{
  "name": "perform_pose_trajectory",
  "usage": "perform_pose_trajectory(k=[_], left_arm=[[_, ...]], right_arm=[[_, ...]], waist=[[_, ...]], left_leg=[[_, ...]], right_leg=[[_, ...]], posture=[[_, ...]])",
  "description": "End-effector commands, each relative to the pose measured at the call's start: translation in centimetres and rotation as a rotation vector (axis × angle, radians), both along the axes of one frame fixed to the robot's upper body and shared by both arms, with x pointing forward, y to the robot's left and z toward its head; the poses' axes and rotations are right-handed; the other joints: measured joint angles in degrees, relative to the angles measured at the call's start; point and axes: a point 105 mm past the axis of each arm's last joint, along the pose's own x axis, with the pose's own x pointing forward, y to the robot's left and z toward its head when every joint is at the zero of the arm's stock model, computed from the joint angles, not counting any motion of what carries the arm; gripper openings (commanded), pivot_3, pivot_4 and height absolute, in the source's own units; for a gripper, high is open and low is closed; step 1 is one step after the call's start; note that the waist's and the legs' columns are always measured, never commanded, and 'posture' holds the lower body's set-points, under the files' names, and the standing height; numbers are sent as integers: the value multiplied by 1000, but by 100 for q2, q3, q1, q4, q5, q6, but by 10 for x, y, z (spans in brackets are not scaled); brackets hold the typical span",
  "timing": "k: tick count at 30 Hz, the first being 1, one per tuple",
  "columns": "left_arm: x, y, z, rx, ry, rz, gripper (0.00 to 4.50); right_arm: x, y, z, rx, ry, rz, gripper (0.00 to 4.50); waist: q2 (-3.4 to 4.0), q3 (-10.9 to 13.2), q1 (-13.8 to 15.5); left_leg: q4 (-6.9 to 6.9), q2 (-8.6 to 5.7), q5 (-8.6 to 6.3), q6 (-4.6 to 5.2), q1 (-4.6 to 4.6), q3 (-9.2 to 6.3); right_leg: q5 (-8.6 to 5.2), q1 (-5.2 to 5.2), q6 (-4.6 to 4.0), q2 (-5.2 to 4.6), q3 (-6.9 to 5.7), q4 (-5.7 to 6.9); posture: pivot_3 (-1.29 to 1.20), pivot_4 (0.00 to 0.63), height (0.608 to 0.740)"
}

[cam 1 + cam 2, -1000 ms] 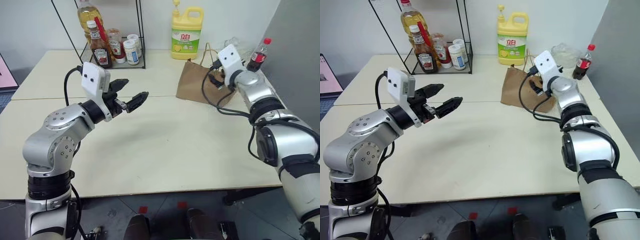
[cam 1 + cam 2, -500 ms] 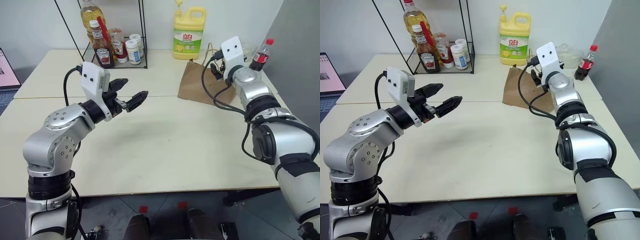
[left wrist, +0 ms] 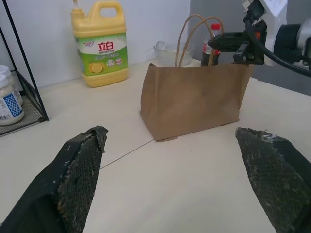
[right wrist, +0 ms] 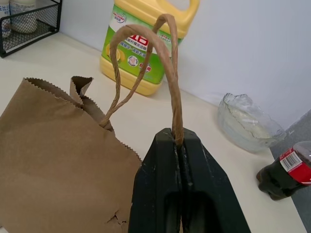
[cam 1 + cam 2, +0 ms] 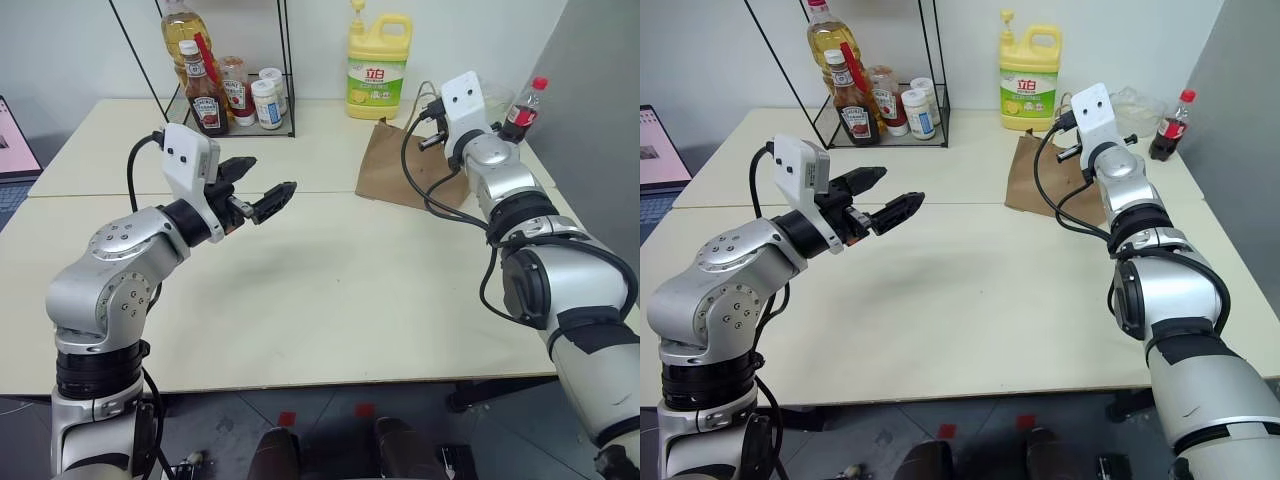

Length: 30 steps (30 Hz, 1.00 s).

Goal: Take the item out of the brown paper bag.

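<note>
Right wrist view: right pincer [image 4: 181, 145] clamped on brown paper bag's [image 4: 58, 160] handle [image 4: 171, 87]; contents hidden; left pincer [image 5: 258, 187] spread, empty.

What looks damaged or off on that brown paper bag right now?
The brown paper bag has a small tear low on its side, and its top edge is crumpled inward. The right gripper has its jaws shut on a handle.
</note>
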Motion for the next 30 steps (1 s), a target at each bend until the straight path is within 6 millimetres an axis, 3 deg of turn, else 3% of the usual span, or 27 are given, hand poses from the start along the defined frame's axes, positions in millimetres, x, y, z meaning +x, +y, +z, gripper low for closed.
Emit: perform_pose_trajectory(k=[1,21,30], left_arm=[[-3,0,14,-2,-58,-9,4500],[-5,6,15,0,-61,-2,4500],[-7,11,15,11,-57,5,4500]], right_arm=[[-2,3,29,30,-81,27,39],[-10,27,76,27,-187,131,39],[-13,46,86,57,-208,202,39]], waist=[[0,0,0],[1,1,-2],[2,1,-5]], left_leg=[[0,0,0,0,0,0],[-1,0,0,0,0,0],[-2,0,0,0,-1,0]], right_leg=[[0,0,0,0,0,0],[0,-1,0,0,0,0],[0,-3,0,0,-1,0]], posture=[[0,150,740],[0,150,740],[0,150,740]])
